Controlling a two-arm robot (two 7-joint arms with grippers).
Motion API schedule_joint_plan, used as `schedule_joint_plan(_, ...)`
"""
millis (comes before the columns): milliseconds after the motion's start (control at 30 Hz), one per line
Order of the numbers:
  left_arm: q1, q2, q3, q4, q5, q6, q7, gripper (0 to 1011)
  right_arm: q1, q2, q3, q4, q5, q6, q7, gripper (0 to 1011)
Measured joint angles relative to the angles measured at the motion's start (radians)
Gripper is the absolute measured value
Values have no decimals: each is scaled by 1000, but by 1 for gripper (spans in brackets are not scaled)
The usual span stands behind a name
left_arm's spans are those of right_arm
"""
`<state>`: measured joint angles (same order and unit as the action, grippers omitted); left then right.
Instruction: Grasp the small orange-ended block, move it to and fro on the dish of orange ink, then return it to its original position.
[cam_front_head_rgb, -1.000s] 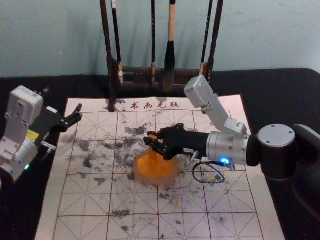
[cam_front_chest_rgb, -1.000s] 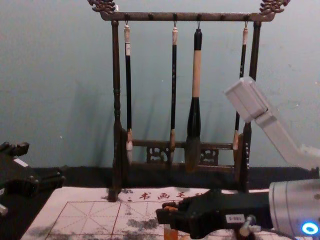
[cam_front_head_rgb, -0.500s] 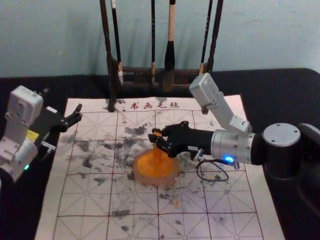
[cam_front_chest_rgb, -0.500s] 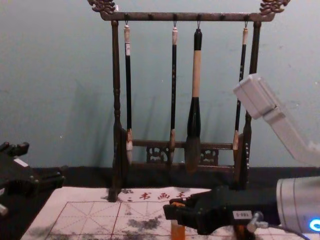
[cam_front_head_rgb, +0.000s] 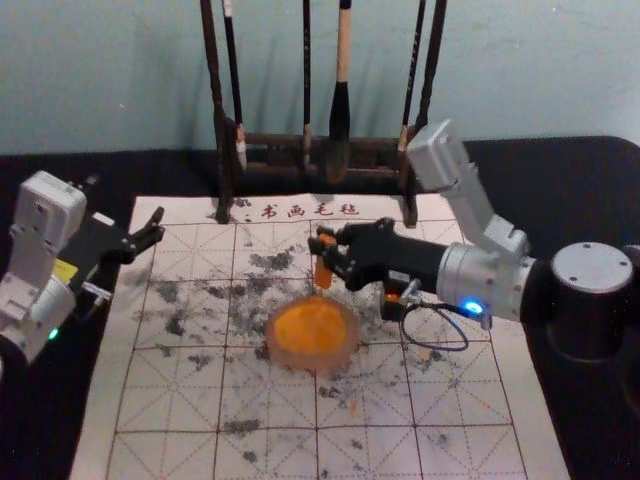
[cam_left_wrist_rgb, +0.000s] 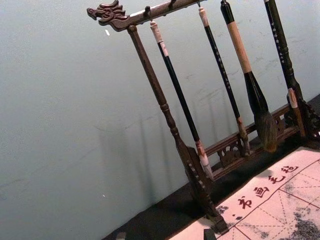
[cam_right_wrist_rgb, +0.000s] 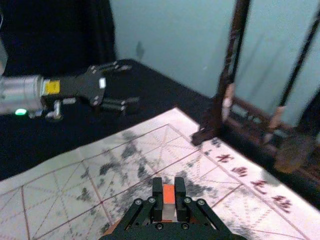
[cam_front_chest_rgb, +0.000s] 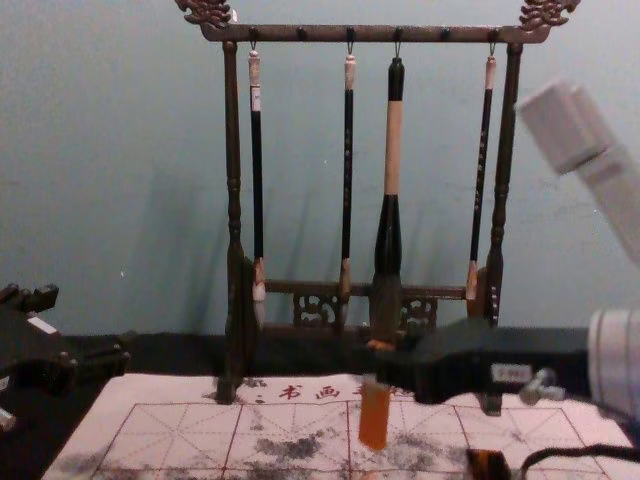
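The right gripper (cam_front_head_rgb: 326, 250), pinching the block (cam_front_head_rgb: 323, 274), has moved behind the dish (cam_front_head_rgb: 312, 364), likely for putting back; the open left gripper (cam_front_head_rgb: 158, 226) waits at left.

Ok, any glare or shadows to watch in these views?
Head view: a blue light glares on the right arm. Chest and left wrist views: faint shadows on the wall by the brush stand. Right wrist view: no strong glare on the block held in the right gripper; the dark left gripper blends into black cloth.
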<state>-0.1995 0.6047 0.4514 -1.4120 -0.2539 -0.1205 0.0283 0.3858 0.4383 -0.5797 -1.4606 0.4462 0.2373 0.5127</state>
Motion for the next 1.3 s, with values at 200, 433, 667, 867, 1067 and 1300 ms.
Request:
schedule_joint_plan(200,0,0,0,0,0,0,0,1001,-83,29,69,-116,11,7,-102,126)
schedule_joint_plan(433,0,0,0,0,0,0,0,1001,-187,50,154,-216,6,-9,-203,126)
schedule_joint_plan(667,0,0,0,0,0,0,0,1001,-269,51,208,-263,-2,-29,-252,126)
schedule_joint_plan(867,0,0,0,0,0,0,0,1001,-317,41,231,-272,-13,-42,-268,126)
schedule_joint_plan(1067,0,0,0,0,0,0,0,1001,-338,26,238,-265,-23,-38,-267,126)
schedule_joint_plan(1300,0,0,0,0,0,0,0,1001,-341,6,241,-245,-39,-27,-261,126)
